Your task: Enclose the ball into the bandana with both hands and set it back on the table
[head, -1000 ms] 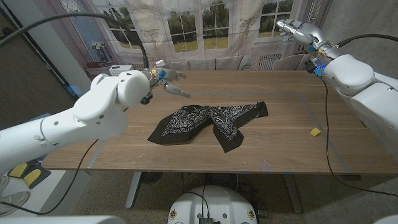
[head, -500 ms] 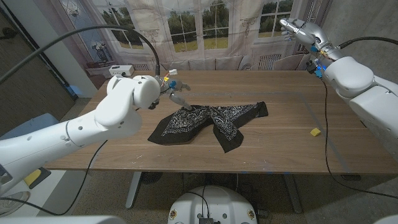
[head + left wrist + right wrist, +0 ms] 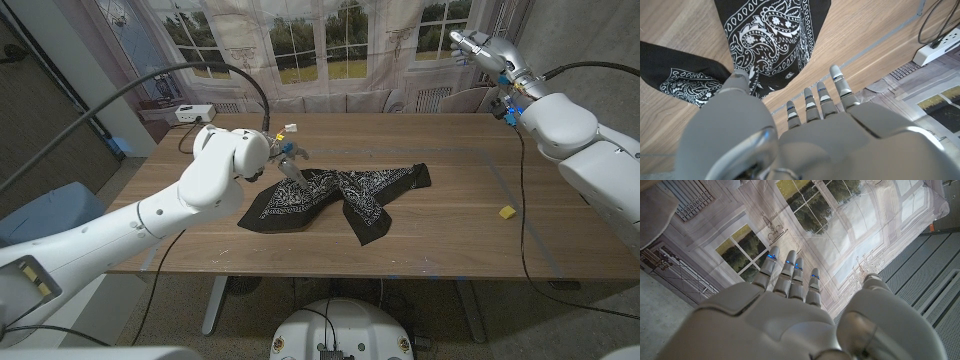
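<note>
Ball hidden, bandana cut by frame edge, yellow item too small to identify

bandana | black, white paisley print | crumpled, partly folded, spread unevenly | mid-desk | ball: cannot tell

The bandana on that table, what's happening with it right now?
The black bandana lies crumpled on the wooden table. The robot's left hand hovers at its far-left edge with fingers spread, holding nothing. The right hand is raised, open, well away beyond the table's far right corner. A small yellow block sits near the table's right edge. No ball is visible, so nothing is wrapped yet.
</note>
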You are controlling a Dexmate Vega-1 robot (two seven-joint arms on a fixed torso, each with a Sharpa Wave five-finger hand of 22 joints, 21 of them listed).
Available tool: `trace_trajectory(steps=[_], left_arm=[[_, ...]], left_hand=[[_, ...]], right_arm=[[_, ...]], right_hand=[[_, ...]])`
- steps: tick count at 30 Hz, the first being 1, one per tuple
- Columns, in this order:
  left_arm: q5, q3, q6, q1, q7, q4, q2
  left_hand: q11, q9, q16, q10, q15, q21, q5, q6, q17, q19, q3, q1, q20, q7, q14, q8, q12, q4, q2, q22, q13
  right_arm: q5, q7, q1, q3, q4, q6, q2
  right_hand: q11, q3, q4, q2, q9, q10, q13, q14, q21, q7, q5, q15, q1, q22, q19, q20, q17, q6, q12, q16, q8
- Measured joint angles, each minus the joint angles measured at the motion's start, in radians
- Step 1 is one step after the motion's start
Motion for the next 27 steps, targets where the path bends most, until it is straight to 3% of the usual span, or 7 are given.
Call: trace_trajectory(steps=[2, 3, 5, 7, 21, 27], left_arm=[[0.008, 0.0, -0.015, 0.0, -0.005, 0.0, 0.0], [0.015, -0.006, -0.025, 0.011, -0.01, 0.035, -0.032], [0.032, -0.006, -0.043, 0.011, -0.02, 0.035, -0.032], [0.045, -0.006, -0.057, 0.017, -0.026, 0.069, -0.063], [0.147, 0.004, -0.158, 0.05, -0.059, 0.18, -0.166], [0.159, 0.002, -0.188, 0.066, -0.043, 0.22, -0.198]], left_hand=[[0.0, 0.0, 0.0, 0.0, 0.005, -0.004, 0.0, 0.0, 0.0, 0.0, 0.0, 0.0, 0.0, 0.0, -0.005, 0.0, 0.0, 0.0, 0.0, 0.0, 0.0], [0.0, 0.0, 0.0, 0.0, 0.005, -0.004, 0.0, 0.0, 0.0, 0.0, 0.0, 0.0, 0.0, 0.0, -0.005, 0.0, 0.0, 0.0, 0.0, 0.0, 0.0], [0.002, 0.0, 0.0, -0.002, 0.003, -0.005, 0.0, 0.0, 0.0, 0.0, 0.0, 0.0, 0.0, 0.0, -0.007, 0.0, 0.0, 0.0, 0.0, 0.0, 0.0], [0.003, 0.0, 0.0, -0.012, 0.002, -0.008, 0.0, -0.007, 0.0, 0.0, -0.003, 0.0, 0.0, -0.006, -0.01, 0.0, 0.0, 0.003, 0.0, 0.0, 0.003], [0.027, 0.0, -0.009, -0.189, 0.048, -0.07, -0.001, -0.204, 0.0, 0.016, -0.041, -0.023, 0.005, -0.003, -0.145, -0.019, -0.012, 0.018, 0.009, -0.003, 0.009], [0.031, 0.0, -0.009, -0.198, 0.048, -0.079, -0.001, -0.222, 0.0, 0.016, -0.043, -0.03, 0.005, -0.003, -0.148, -0.019, -0.012, 0.021, 0.016, -0.003, 0.009]], right_arm=[[0.0, 0.0, 0.001, -0.001, 0.001, 0.0, 0.001], [-0.001, 0.002, 0.002, -0.002, 0.002, 0.002, 0.002], [-0.001, 0.002, 0.002, -0.003, 0.004, 0.002, 0.003], [-0.003, 0.002, 0.002, -0.004, 0.005, 0.007, 0.004], [-0.021, -0.001, 0.016, -0.023, 0.036, 0.032, 0.015], [-0.028, 0.006, 0.035, -0.039, 0.055, 0.037, 0.018]], right_hand=[[0.0, 0.0, 0.0, 0.002, 0.0, 0.0, 0.0, 0.0, -0.004, 0.0, 0.0, 0.0, -0.002, 0.0, 0.0, 0.0, -0.003, 0.0, 0.0, 0.0, 0.0], [-0.002, 0.0, 0.0, 0.002, 0.0, 0.002, 0.0, 0.0, -0.006, 0.0, 0.0, 0.0, -0.002, 0.0, 0.0, 0.0, -0.005, 0.0, 0.0, 0.0, 0.0], [-0.003, 0.0, 0.0, 0.002, 0.0, 0.004, -0.001, 0.003, -0.006, 0.0, 0.0, -0.003, -0.002, 0.0, 0.0, 0.0, -0.005, 0.0, 0.0, 0.0, 0.0], [0.0, 0.0, 0.0, 0.002, 0.0, 0.007, -0.004, 0.006, -0.01, 0.0, 0.0, -0.006, -0.002, 0.0, 0.0, 0.0, -0.005, 0.0, 0.0, 0.006, 0.0], [-0.002, -0.006, 0.003, 0.006, 0.0, 0.027, -0.009, 0.036, -0.021, 0.0, 0.0, -0.014, -0.006, 0.005, 0.0, 0.0, -0.018, 0.018, 0.008, 0.014, 0.004], [-0.002, -0.008, 0.0, 0.005, 0.0, 0.034, -0.009, 0.041, -0.025, 0.0, 0.0, -0.02, -0.015, 0.005, 0.0, 0.0, -0.023, 0.018, 0.008, 0.017, 0.004]])
